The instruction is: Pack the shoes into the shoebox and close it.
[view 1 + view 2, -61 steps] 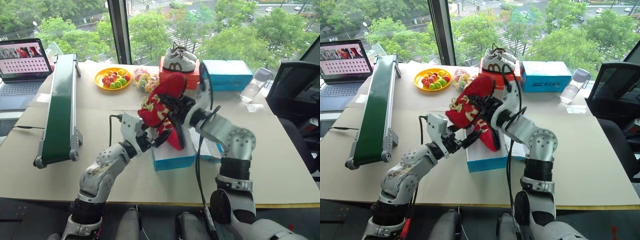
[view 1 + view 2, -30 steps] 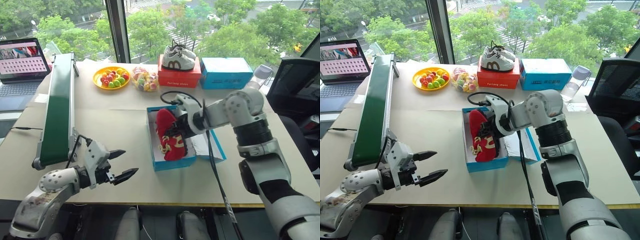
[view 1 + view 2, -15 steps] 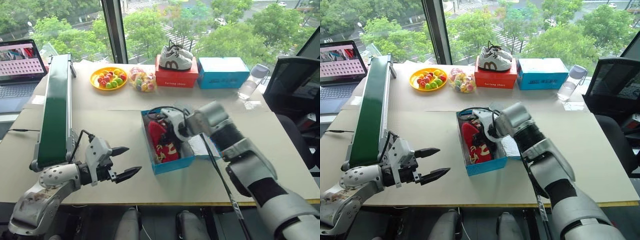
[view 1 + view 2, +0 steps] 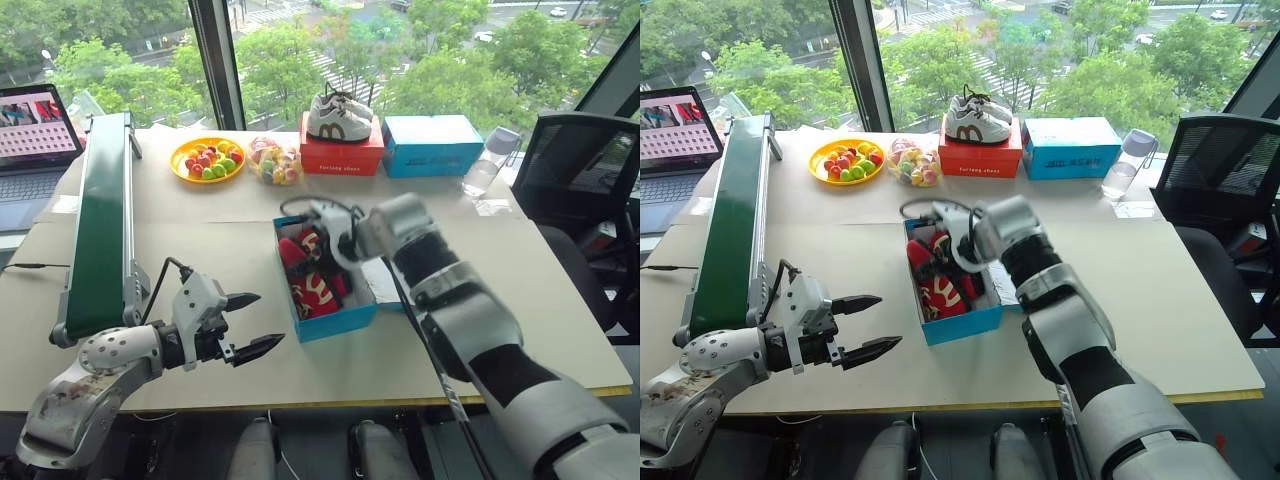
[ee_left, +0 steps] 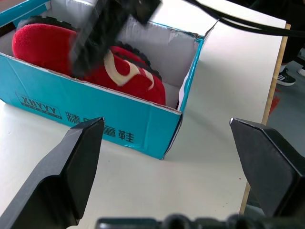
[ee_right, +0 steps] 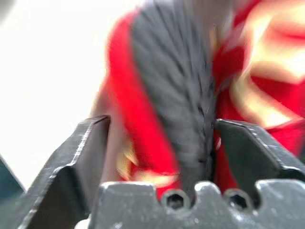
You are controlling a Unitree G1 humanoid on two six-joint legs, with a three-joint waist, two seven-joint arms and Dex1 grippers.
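The blue shoebox [image 4: 340,322] stands open in the middle of the table, its lid [image 4: 388,288] lying flat on its right side. Both red shoes [image 4: 310,285] lie inside it. My right gripper [image 4: 312,240] hangs over the box's far end, pointing down into it. In the right wrist view its open fingers [image 6: 86,157] straddle a red shoe's dark sole [image 6: 176,114], with a gap on one side. My left gripper [image 4: 270,318] is open and empty near the table's front edge, left of the box. It faces the box's near wall [image 5: 95,119].
A long green conveyor [image 4: 105,215] runs along the left. At the back stand a laptop [image 4: 30,130], a yellow fruit plate [image 4: 205,158], a candy bag [image 4: 273,160], a red box [image 4: 342,158] bearing white sneakers [image 4: 335,118], a plain blue box [image 4: 432,145] and a bottle [image 4: 480,165]. A black chair [image 4: 580,170] stands right.
My right gripper has lowered the red shoe into the box and opened. The left gripper has drawn back from the box and stays open.
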